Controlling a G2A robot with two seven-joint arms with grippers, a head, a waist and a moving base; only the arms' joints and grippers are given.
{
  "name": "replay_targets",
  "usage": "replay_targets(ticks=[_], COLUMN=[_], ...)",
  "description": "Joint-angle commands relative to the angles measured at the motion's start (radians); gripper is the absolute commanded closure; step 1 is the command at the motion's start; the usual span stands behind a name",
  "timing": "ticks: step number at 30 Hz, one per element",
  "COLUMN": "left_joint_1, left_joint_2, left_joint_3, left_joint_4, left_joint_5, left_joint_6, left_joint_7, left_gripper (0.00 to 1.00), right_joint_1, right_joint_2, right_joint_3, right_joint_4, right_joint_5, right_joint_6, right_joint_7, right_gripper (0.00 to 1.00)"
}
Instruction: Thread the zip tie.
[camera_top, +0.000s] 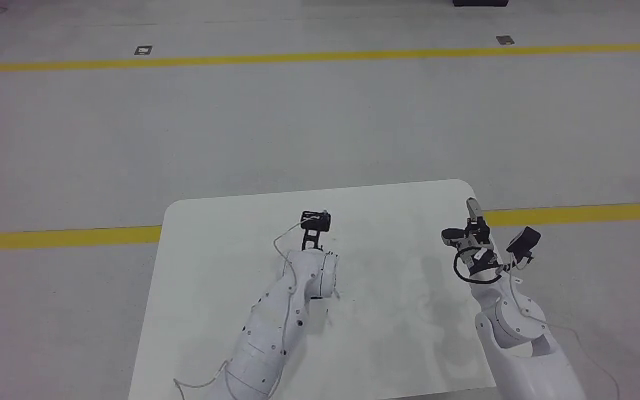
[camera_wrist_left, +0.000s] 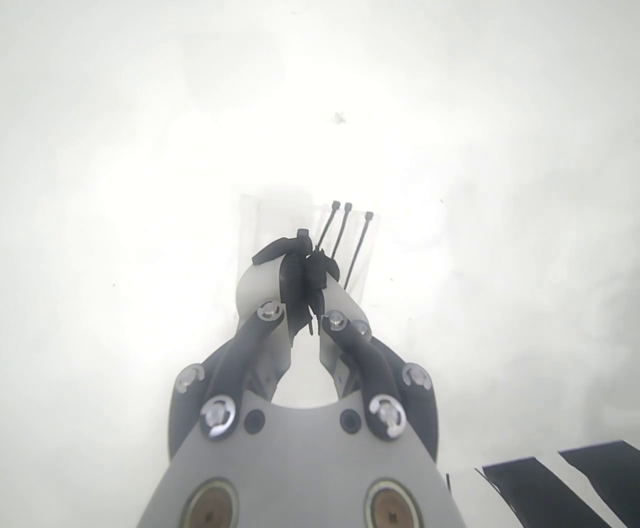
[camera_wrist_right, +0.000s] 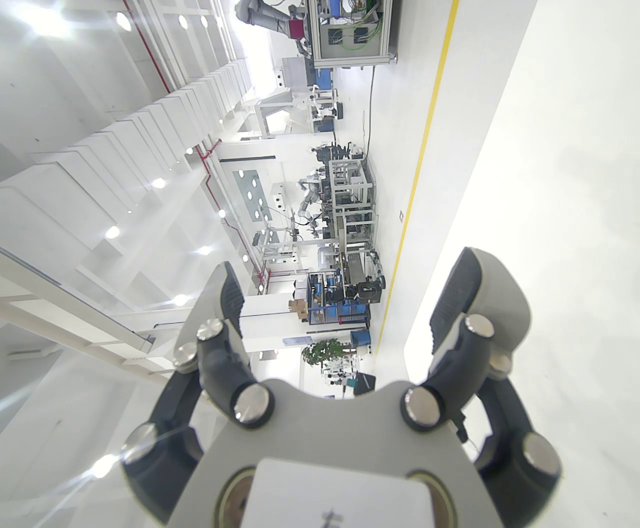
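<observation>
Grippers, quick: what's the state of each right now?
Left gripper: closed on a zip tie.
Right gripper: open, holding nothing.

Soft, even light is falling from above in the top view, and the tabletop (camera_top: 400, 205) is showing bright white against the greyer floor (camera_top: 300, 120). In the left wrist view glare is flooding the tabletop, and the clear bag (camera_wrist_left: 247, 220) is almost melting into it. The loose zip ties (camera_wrist_left: 361, 245) and the zip tie (camera_wrist_left: 312, 322) pinched in the left gripper (camera_wrist_left: 307, 250) are standing out as dark lines. In the right wrist view ceiling lamps (camera_wrist_right: 158, 183) are burning as white spots and throwing flare streaks. The wide lens is bowing the yellow floor line (camera_wrist_right: 425, 135).
</observation>
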Motion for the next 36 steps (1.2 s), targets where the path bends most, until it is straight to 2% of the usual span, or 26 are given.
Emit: replay_targets(ticks=[1,2,4,7,15,17,19,20,21,22,23,24,26,27,28,31,33,34,36], left_joint_1=[0.026,0.035,0.053,0.065,0.065,0.070,0.057,0.043,0.032,0.022,0.010,0.000,-0.017,-0.035,-0.047,-0.094,-0.124,-0.151,-0.157], left_joint_2=[0.008,0.012,0.020,0.031,0.031,0.032,0.036,0.039,0.042,0.045,0.050,0.053,0.063,0.073,0.079,0.103,0.119,0.132,0.135], left_joint_3=[0.006,0.005,-0.019,-0.056,-0.056,-0.063,-0.075,-0.093,-0.098,-0.115,-0.128,-0.129,-0.139,-0.144,-0.148,-0.135,-0.122,-0.106,-0.102], left_joint_4=[-0.090,-0.124,-0.187,-0.234,-0.234,-0.232,-0.233,-0.236,-0.227,-0.225,-0.216,-0.210,-0.179,-0.157,-0.140,-0.076,-0.037,-0.015,-0.013], left_joint_5=[0.000,0.000,-0.040,-0.129,-0.129,-0.154,-0.209,-0.261,-0.296,-0.331,-0.388,-0.438,-0.544,-0.597,-0.629,-0.776,-0.905,-0.955,-0.960], left_joint_6=[0.000,-0.015,-0.075,-0.196,-0.196,-0.202,-0.257,-0.291,-0.339,-0.356,-0.391,-0.440,-0.508,-0.553,-0.560,-0.616,-0.657,-0.680,-0.680], left_joint_7=[-0.065,-0.091,-0.146,-0.181,-0.181,-0.151,-0.165,-0.188,-0.188,-0.188,-0.188,-0.188,-0.188,-0.188,-0.188,-0.188,-0.188,-0.188,-0.188], left_gripper=[1.00,1.00,1.00,1.00,1.00,1.00,1.00,1.00,1.00,1.00,1.00,1.00,1.00,1.00,1.00,1.00,1.00,1.00,1.00], right_joint_1=[0.000,0.000,0.000,0.000,0.000,0.000,0.002,0.011,0.019,0.028,0.038,0.046,0.057,0.064,0.068,0.084,0.103,0.112,0.116], right_joint_2=[0.000,0.000,0.000,0.000,0.000,0.000,0.000,0.001,0.002,0.003,0.006,0.009,0.013,0.016,0.017,0.024,0.027,0.026,0.026], right_joint_3=[0.000,0.000,0.000,0.000,0.000,0.000,0.002,0.010,0.017,0.027,0.039,0.048,0.062,0.068,0.072,0.074,0.069,0.063,0.063], right_joint_4=[0.000,0.000,0.000,0.000,0.000,0.000,-0.001,0.005,0.015,0.025,0.042,0.051,0.078,0.094,0.107,0.154,0.165,0.167,0.172], right_joint_5=[0.000,0.000,0.000,0.000,0.000,0.000,-0.005,-0.025,-0.024,-0.022,-0.035,-0.049,-0.075,-0.091,-0.102,-0.169,-0.200,-0.193,-0.189], right_joint_6=[0.000,0.000,0.000,0.000,0.000,0.000,-0.004,-0.023,-0.036,-0.055,-0.079,-0.105,-0.158,-0.198,-0.226,-0.329,-0.340,-0.340,-0.340], right_joint_7=[0.000,0.000,0.000,0.000,0.000,0.000,0.001,0.019,0.044,0.072,0.115,0.153,0.225,0.275,0.309,0.423,0.474,0.508,0.521], right_gripper=[0.00,0.00,0.00,0.00,0.00,0.00,0.00,0.00,0.00,0.00,0.00,0.00,0.00,0.00,0.00,0.00,0.00,0.00,0.00])
